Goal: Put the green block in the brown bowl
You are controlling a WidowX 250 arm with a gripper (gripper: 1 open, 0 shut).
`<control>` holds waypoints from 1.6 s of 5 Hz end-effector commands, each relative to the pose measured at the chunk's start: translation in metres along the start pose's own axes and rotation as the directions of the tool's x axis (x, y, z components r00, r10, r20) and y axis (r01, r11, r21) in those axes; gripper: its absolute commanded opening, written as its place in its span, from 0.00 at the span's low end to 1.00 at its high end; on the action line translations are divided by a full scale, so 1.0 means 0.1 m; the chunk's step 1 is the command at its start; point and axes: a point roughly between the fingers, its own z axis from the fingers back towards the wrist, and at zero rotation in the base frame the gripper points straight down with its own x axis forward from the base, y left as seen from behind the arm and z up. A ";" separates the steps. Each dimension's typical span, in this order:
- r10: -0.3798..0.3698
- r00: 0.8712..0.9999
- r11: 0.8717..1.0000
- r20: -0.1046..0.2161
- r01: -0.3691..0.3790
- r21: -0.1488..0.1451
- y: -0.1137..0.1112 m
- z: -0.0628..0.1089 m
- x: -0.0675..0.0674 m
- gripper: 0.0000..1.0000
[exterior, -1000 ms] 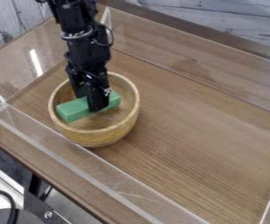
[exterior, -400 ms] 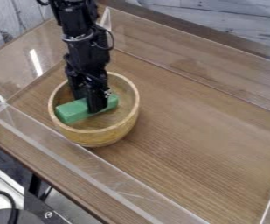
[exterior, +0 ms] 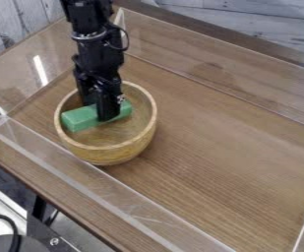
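And here we are over the round light-tan wooden bowl [exterior: 108, 126] with its thick walls, sitting near the left end of the wood-grain tabletop [exterior: 233, 128], and the small bright green rectangular block [exterior: 95, 115] is down inside it, well within the rim, lying toward the bowl's left side. The black end effector [exterior: 105, 106] comes straight down from above and its fingers straddle the block's middle; they look pinched onto the green block's narrow sides, though the contact itself is hidden behind the dark fingers, so whether it grips firmly or merely brackets the block is a judgement, not a certainty. The block's long axis runs from the bowl's lower-left wall up toward its right, roughly level, crossing the fingers at about a right angle. Whether the block's underside rests on the bowl floor cannot be made out: the near wall of the bowl cuts off that view. So the task looks nearly finished; what remains, by my reading, is a release and a straight rise clear of the bowl's rim. Around the bowl, a clear plastic barrier [exterior: 62, 162] edges the tabletop, and its glare muddies the left corner.
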 end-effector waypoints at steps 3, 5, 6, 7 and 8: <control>0.039 0.996 0.997 0.078 -0.034 -0.063 -0.05 0.03 0.20 0.00; 0.016 0.995 0.997 0.100 -0.009 -0.071 -0.12 0.22 0.11 1.00; 0.015 0.993 0.999 0.114 -0.011 -0.042 -0.14 0.20 0.09 1.00; 0.015 0.991 1.000 0.131 -0.013 -0.016 -0.16 0.18 0.07 1.00; 0.014 0.989 1.000 0.145 -0.015 0.009 -0.18 0.16 0.05 1.00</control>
